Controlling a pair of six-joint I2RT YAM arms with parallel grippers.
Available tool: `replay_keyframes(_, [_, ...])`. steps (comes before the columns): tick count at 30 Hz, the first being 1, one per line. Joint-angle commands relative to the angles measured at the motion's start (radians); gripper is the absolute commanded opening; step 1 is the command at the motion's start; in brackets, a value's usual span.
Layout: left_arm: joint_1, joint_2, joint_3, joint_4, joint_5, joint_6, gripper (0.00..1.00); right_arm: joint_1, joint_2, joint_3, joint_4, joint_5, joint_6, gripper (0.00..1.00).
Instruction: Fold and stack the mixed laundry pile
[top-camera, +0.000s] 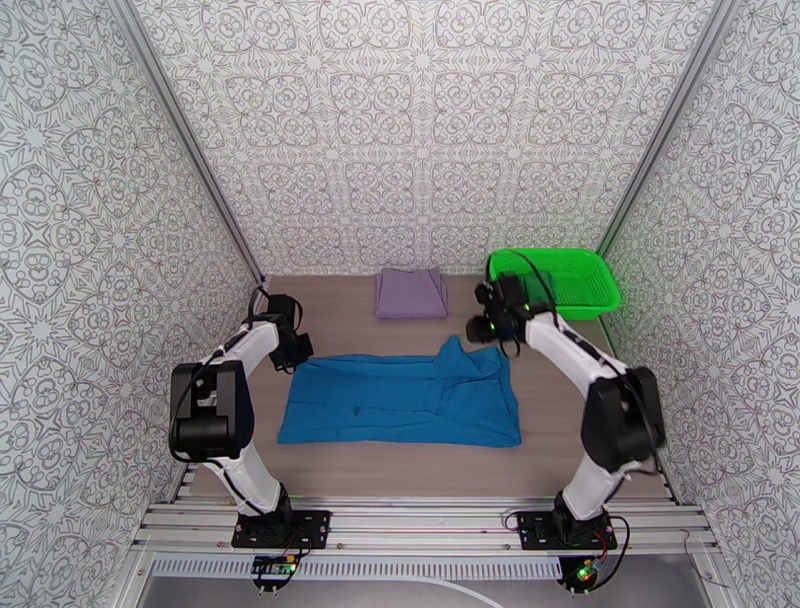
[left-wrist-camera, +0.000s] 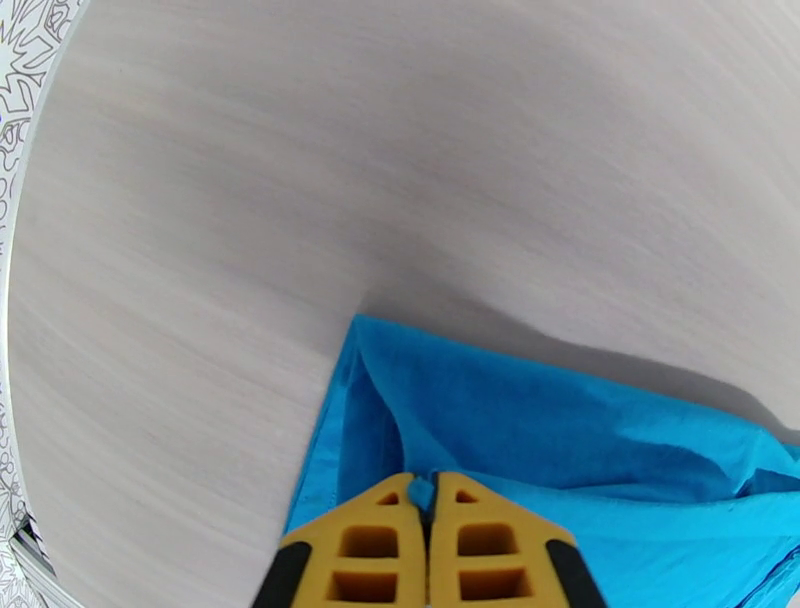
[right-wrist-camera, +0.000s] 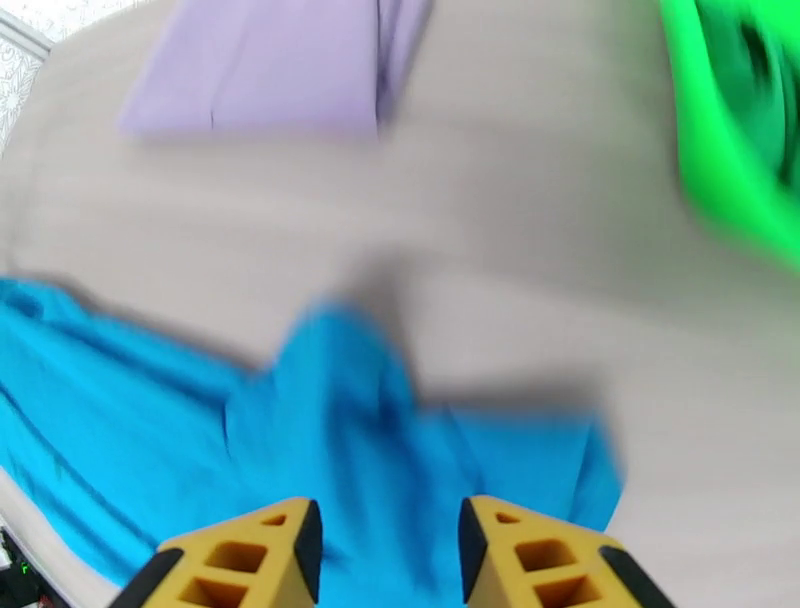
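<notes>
Jaws of the left gripper pinch the far-left corner of the blue shirt; those of the right gripper stand apart, empty, over its far-right corner. Beyond the shirt the lavender garment lies folded; shirt folding seems barely begun, stacking undone

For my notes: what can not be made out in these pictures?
- Inside of the green basket: top view, too small, partly behind the right arm; right wrist view, blurred.
- Blue shirt: left wrist view, cut off by the frame edge and the left fingers.
- Lavender garment: right wrist view, blurred.
</notes>
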Motion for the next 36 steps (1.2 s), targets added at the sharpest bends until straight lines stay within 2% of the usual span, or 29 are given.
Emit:
replay_keyframes(1, [0.001, 0.014, -0.008, 0.023, 0.004, -0.012, 0.0, -0.011, 0.15, 0.117, -0.144, 0.054, -0.092, 0.43])
replay_keyframes(7, [-0.003, 0.03, 0.004, 0.019, 0.006, -0.006, 0.0, -0.024, 0.267, 0.186, -0.181, 0.055, -0.122, 0.45])
replay_keyframes(14, [-0.006, 0.046, 0.01, 0.02, 0.005, -0.006, 0.0, -0.024, 0.311, 0.118, -0.149, -0.083, -0.114, 0.46])
replay_keyframes(20, [-0.014, 0.067, 0.012, 0.025, 0.005, -0.009, 0.0, -0.024, 0.397, 0.158, -0.158, -0.164, -0.115, 0.44])
replay_keyframes(23, [-0.016, 0.074, 0.012, 0.028, 0.005, -0.011, 0.0, -0.024, 0.425, 0.181, -0.162, -0.178, -0.114, 0.33])
replay_keyframes(26, [-0.015, 0.081, 0.017, 0.026, 0.002, -0.01, 0.0, -0.024, 0.421, 0.191, -0.158, -0.169, -0.108, 0.04])
replay_keyframes(27, [-0.016, 0.081, 0.02, 0.026, 0.001, -0.009, 0.0, -0.024, 0.411, 0.195, -0.156, -0.164, -0.106, 0.0])
replay_keyframes(36, [-0.008, 0.092, 0.042, 0.018, 0.001, 0.0, 0.0, -0.025, 0.18, 0.108, -0.105, -0.173, -0.076, 0.0])
